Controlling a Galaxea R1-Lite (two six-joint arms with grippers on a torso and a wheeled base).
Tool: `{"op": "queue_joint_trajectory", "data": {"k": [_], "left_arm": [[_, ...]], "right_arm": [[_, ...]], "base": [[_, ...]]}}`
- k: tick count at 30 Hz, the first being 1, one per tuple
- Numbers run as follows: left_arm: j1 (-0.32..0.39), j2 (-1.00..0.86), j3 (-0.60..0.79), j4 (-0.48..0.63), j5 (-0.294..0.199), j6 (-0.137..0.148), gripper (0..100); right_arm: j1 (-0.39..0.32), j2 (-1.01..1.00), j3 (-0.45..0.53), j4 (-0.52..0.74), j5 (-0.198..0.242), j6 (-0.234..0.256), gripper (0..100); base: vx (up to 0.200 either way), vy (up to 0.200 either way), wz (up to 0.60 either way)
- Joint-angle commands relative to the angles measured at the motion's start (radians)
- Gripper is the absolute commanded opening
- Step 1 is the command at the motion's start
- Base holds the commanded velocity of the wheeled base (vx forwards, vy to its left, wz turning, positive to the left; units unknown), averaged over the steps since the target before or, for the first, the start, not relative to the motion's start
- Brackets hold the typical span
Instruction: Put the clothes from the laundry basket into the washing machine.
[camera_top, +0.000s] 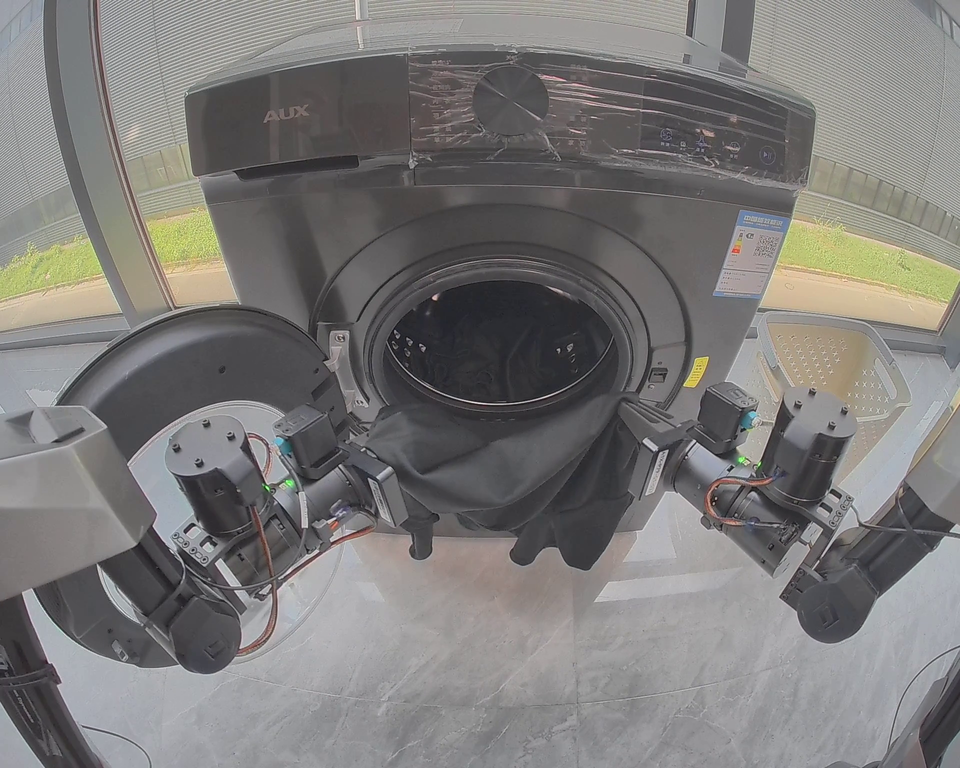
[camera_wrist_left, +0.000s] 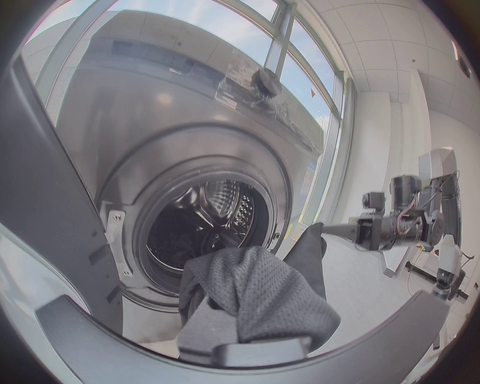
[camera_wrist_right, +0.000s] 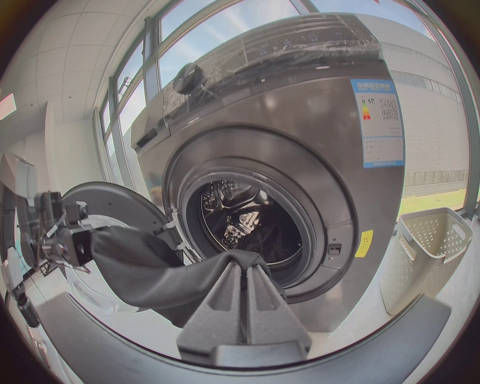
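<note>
A dark grey front-loading washing machine (camera_top: 500, 190) stands on the pale marble-patterned floor (camera_top: 480, 660). Its round glass-centred door (camera_top: 190, 370) is swung open to the robot's left. A black mesh-fabric garment (camera_top: 510, 470) is stretched sideways just in front of the lower rim of the drum opening (camera_top: 500, 340), off the floor. Its upper edge lies against that rim and its loose folds hang down below. The left end effector (camera_top: 400, 495) holds one end of the garment; the cloth is bunched over its fingers, which are clamped on it. The right end effector (camera_wrist_right: 245, 270) has its two dark fingers pressed together, pinching the other end of the garment at their tips. More dark clothing (camera_top: 480, 350) lies inside the drum. A pale perforated plastic laundry basket (camera_top: 835, 365) stands on the floor just beside the machine's right side.
</note>
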Motion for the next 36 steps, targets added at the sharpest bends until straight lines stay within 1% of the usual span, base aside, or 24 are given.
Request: {"op": "queue_joint_trajectory", "data": {"k": [1,7,9,10,12,16,26,27,30,34,36], "left_arm": [[0.001,-0.074,0.012,-0.002,0.005,-0.002,0],[0.005,-0.08,-0.005,-0.003,0.007,-0.003,0],[0.005,-0.08,-0.005,-0.003,0.007,-0.003,0],[0.014,-0.106,-0.015,-0.002,0.007,-0.006,0],[0.016,-0.111,-0.017,-0.002,0.007,-0.006,0],[0.025,-0.134,-0.019,-0.002,0.005,-0.009,0],[0.024,-0.139,-0.017,-0.002,0.007,0.003,0],[0.025,-0.14,-0.017,-0.002,0.007,0.003,0],[0.024,-0.14,-0.019,-0.002,0.008,0.003,0],[0.019,-0.145,-0.019,-0.002,0.01,0.004,0],[0.016,-0.146,-0.019,-0.002,0.01,0.006,0]], "right_arm": [[-0.012,0.033,0.013,0.0,-0.001,-0.001,0],[-0.014,0.058,0.059,-0.007,-0.01,-0.001,0],[-0.014,0.058,0.059,-0.007,-0.01,-0.001,0],[-0.019,0.058,0.087,-0.027,-0.006,-0.007,0],[-0.028,0.059,0.093,-0.029,-0.006,-0.016,0],[-0.035,0.067,0.107,-0.03,-0.004,-0.018,0],[-0.04,0.065,0.113,-0.033,-0.001,-0.016,0],[-0.04,0.064,0.113,-0.036,-0.001,-0.016,100],[-0.039,0.065,0.113,-0.053,0.0,-0.015,100],[-0.043,0.073,0.11,-0.044,-0.003,-0.016,100],[-0.06,0.102,0.102,-0.052,-0.003,-0.016,100]], "base": [[0.0,0.0,0.0],[0.0,0.0,0.0],[0.0,0.0,0.0],[0.0,0.0,0.0],[0.0,0.0,0.0],[0.0,0.0,0.0],[0.0,0.0,0.0],[0.0,0.0,0.0],[0.0,0.0,0.0],[0.0,0.0,0.0],[0.0,0.0,0.0]]}}
